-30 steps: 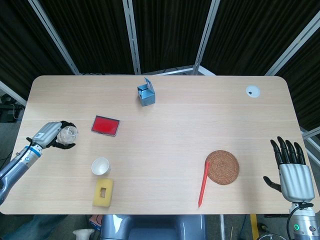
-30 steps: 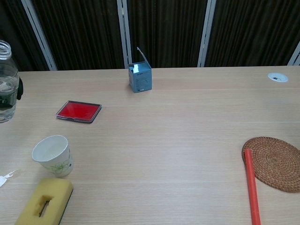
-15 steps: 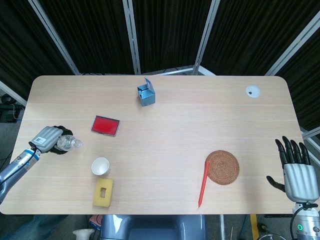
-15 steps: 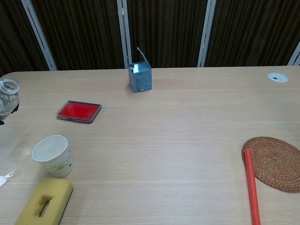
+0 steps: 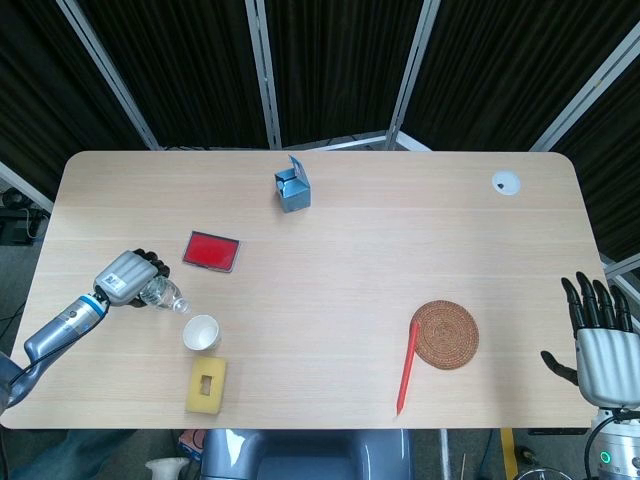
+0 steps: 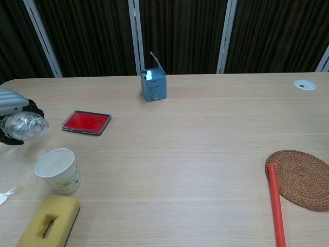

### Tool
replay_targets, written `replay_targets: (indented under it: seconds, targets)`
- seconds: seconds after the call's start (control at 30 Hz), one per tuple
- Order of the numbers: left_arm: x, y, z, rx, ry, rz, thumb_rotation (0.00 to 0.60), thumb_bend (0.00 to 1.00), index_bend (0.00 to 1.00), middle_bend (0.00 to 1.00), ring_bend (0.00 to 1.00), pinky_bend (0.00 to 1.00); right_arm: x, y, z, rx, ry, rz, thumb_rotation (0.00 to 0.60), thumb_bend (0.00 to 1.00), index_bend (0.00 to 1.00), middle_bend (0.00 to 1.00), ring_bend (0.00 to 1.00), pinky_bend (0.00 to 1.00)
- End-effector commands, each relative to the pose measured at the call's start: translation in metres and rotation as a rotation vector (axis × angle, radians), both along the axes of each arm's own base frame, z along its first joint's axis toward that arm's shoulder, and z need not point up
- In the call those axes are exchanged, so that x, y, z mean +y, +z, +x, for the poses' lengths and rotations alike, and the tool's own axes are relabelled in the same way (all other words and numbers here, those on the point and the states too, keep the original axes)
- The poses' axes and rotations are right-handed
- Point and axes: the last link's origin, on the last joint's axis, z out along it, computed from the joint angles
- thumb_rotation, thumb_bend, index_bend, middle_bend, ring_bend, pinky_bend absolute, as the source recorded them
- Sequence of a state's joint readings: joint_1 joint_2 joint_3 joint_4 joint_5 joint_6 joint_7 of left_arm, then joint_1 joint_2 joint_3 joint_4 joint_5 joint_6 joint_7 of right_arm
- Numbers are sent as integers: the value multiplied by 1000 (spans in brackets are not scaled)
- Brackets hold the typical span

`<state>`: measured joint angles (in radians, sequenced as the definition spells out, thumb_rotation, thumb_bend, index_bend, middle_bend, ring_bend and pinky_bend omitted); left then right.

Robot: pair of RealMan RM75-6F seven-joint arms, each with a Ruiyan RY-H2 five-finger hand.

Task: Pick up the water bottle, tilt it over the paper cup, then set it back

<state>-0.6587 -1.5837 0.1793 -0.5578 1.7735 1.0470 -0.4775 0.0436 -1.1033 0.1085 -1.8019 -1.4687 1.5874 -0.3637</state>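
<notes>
My left hand (image 5: 128, 281) (image 6: 11, 107) grips a clear water bottle (image 5: 164, 296) (image 6: 25, 126) that lies tipped over, its open neck pointing toward the paper cup. The white paper cup (image 5: 201, 332) (image 6: 57, 170) stands upright just right of and below the bottle's mouth, near the table's front left. The bottle's neck is close to the cup's rim but still a little to its left. My right hand (image 5: 599, 340) hangs open, fingers spread, over the table's right side, away from everything.
A yellow sponge (image 5: 205, 385) (image 6: 48, 221) lies just in front of the cup. A red pad (image 5: 211, 250) (image 6: 86, 122) sits behind it, a blue open box (image 5: 292, 187) (image 6: 153, 85) further back. A woven coaster (image 5: 446, 334) (image 6: 302, 178) and red pen (image 5: 406, 367) (image 6: 276, 205) lie at right.
The left hand has carried the bottle rightward toward the cup and tipped it from upright to nearly lying over. The right hand has hardly moved at the table's right edge.
</notes>
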Motion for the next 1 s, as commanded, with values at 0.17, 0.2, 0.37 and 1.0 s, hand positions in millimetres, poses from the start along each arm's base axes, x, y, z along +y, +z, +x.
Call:
replay_targets:
  seconds: [0.17, 0.2, 0.37, 1.0]
  targets:
    - [3, -8, -3, 62, -16, -12, 600, 415, 601, 465, 309, 362, 0, 5, -2, -6, -7, -15, 600, 0, 0, 0, 0, 0]
    - [4, -7, -4, 67, -18, -9, 600, 415, 601, 465, 309, 362, 0, 5, -2, -8, -8, -16, 600, 0, 0, 0, 0, 0]
    - [5, 1, -6, 84, -35, 6, 600, 413, 601, 465, 309, 362, 0, 6, -2, -10, -9, -15, 600, 0, 0, 0, 0, 0]
    - [1, 5, -2, 191, -156, 17, 600, 414, 602, 465, 308, 361, -1, 6, -3, -17, -11, -10, 600, 0, 0, 0, 0, 0]
